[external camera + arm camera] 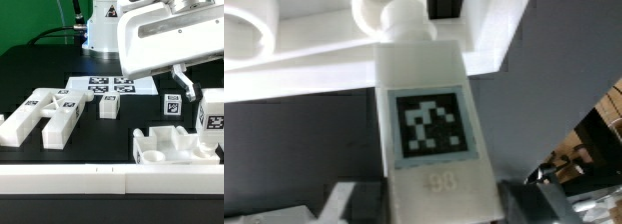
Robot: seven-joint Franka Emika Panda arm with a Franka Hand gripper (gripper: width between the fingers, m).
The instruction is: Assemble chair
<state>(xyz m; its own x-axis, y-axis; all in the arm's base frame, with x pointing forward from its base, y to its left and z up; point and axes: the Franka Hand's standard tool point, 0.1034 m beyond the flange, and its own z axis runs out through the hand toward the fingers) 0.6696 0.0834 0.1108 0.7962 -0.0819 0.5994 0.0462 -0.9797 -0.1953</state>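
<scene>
My gripper point(203, 96) reaches down from the upper right of the exterior view, shut on a white chair bar point(212, 112) that carries a black-and-white tag. In the wrist view the bar point(429, 110) runs out from between the dark fingers point(349, 203) of the gripper point(434, 208), tag facing the camera. Its far end lies at the slotted seat block point(322, 45); whether they touch I cannot tell. The seat block point(170, 146) sits on the black table just left of the held bar. A small tagged cube point(172, 103) stands behind it.
Two long white bars point(28, 112) point(66, 113) and a small block point(108, 105) lie at the exterior view's left. The marker board point(110, 84) lies flat behind them. A white ledge point(100, 180) runs along the near edge. The robot's base point(100, 30) stands at the back.
</scene>
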